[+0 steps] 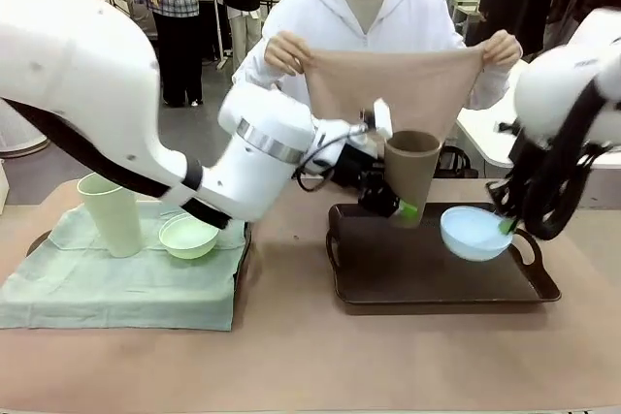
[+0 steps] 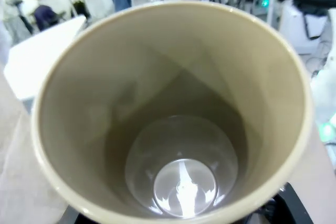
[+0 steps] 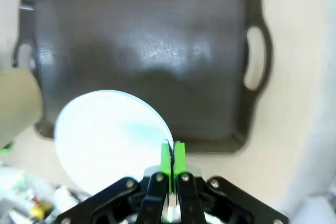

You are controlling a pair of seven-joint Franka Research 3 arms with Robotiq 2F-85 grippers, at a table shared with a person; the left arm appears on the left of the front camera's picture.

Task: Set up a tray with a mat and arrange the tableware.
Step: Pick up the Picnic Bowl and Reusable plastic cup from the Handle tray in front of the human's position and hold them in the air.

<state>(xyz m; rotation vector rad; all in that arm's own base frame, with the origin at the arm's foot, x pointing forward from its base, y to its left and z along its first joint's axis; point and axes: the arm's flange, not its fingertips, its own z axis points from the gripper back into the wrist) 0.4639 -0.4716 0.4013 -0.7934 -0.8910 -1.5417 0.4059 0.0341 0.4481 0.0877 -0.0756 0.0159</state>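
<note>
My left gripper point(image 1: 402, 208) grips the lower wall of the brown tumbler point(image 1: 411, 174), holding it upright above the back edge of the dark tray point(image 1: 427, 283). The left wrist view looks straight down into the brown tumbler point(image 2: 173, 119). My right gripper point(image 1: 506, 227) pinches the rim of the light blue bowl point(image 1: 473, 232) over the tray's right half. In the right wrist view its green pads point(image 3: 166, 160) are closed on the bowl point(image 3: 107, 135) above the tray point(image 3: 147, 56). A person behind the tray holds up a tan mat point(image 1: 398, 84) with both hands.
At the left, a second tray under a pale green cloth point(image 1: 107, 288) carries the pale green tumbler point(image 1: 109, 212) and the pale green bowl point(image 1: 188, 236). Bare tabletop point(image 1: 291, 356) runs along the front. The tray's handle point(image 3: 255, 59) is near the table's edge.
</note>
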